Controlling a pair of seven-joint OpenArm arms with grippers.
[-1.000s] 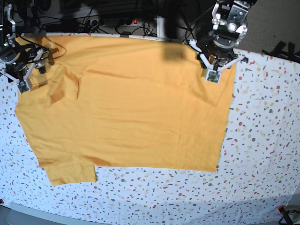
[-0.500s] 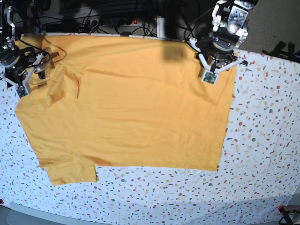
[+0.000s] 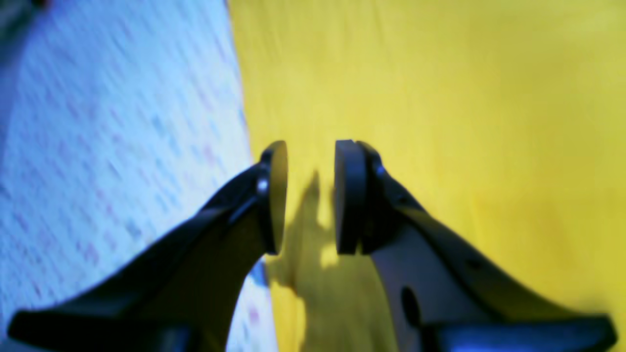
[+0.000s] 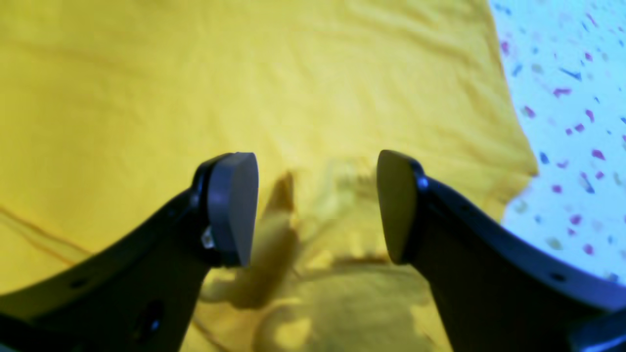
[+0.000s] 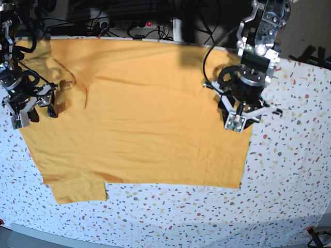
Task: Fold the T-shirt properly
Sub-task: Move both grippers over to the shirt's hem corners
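The mustard-yellow T-shirt (image 5: 145, 113) lies spread flat on the speckled white table (image 5: 289, 181), one sleeve at the front left. My left gripper (image 5: 244, 103) hangs over the shirt's right edge. In the left wrist view its jaws (image 3: 310, 195) stand a narrow gap apart with nothing between them, above the T-shirt (image 3: 440, 98) next to the table (image 3: 98, 122). My right gripper (image 5: 42, 111) is at the shirt's left edge. In the right wrist view it is wide open (image 4: 315, 205) above wrinkled fabric of the T-shirt (image 4: 195, 73), holding nothing.
Cables and a power strip (image 5: 129, 26) run along the table's back edge. Speckled table (image 4: 577, 98) shows to the right of and in front of the shirt. The table's front edge runs along the bottom of the base view.
My left arm has moved from the shirt's back right corner toward the front along its right edge. My right arm has moved a little forward at the left edge. Both jaws kept their width.
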